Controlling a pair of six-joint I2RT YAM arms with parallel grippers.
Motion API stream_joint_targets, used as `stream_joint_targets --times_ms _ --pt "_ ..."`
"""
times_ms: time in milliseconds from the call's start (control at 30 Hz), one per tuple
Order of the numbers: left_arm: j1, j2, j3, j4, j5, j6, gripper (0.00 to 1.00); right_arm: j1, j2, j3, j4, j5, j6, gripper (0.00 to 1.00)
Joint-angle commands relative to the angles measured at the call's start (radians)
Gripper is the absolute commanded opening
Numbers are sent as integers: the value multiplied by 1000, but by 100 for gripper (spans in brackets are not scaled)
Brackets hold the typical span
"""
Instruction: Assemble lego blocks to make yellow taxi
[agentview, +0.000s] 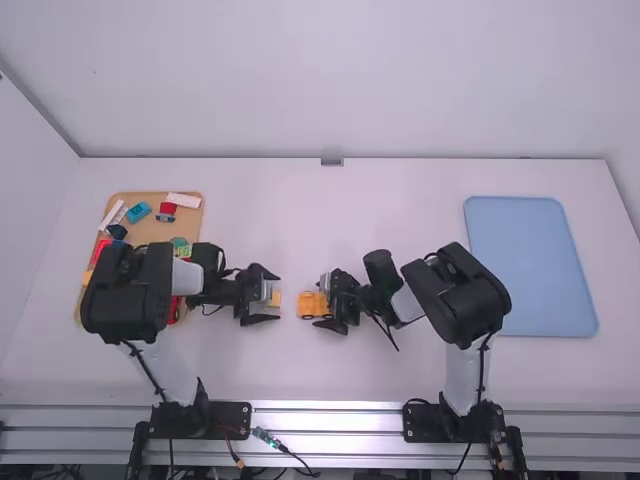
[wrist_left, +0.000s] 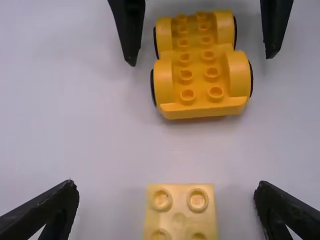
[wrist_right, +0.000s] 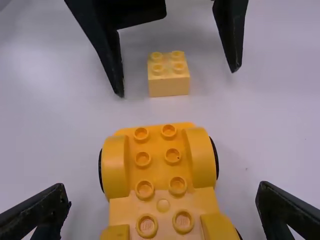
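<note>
Near the table's middle in the high view, my left gripper (agentview: 266, 299) stands open around a small light-yellow block (agentview: 274, 298). Just right of it, my right gripper (agentview: 324, 300) is open around the orange-yellow wheeled car base (agentview: 312, 305). The left wrist view has the studded block (wrist_left: 180, 212) between the spread fingers of my left gripper (wrist_left: 167, 207), touching neither. Seen from the right wrist, the car base (wrist_right: 162, 175) lies between the parted fingers of my right gripper (wrist_right: 163, 207), with a gap on both sides.
A tan tray (agentview: 150, 200) at the far left holds several coloured blocks and pieces, partly behind the left arm. The blue tray (agentview: 530, 265) lies at the right, beyond the right arm. Bare white table (agentview: 330, 215) stretches behind both grippers.
</note>
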Motion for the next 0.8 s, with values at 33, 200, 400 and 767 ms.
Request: stream_joint_targets --times_ms 33,200,400,767 --pt "18 5 27 -27 -1 -19 91 1 7 6 -5 -8 5 99" --pt "20 5 29 -56 5 -19 80 0 7 7 -5 -6 5 99" --pt "23 5 27 -61 8 -20 63 0 7 7 -6 -6 5 99" --pt "17 5 18 -58 22 -20 50 0 7 8 -12 -5 5 99"
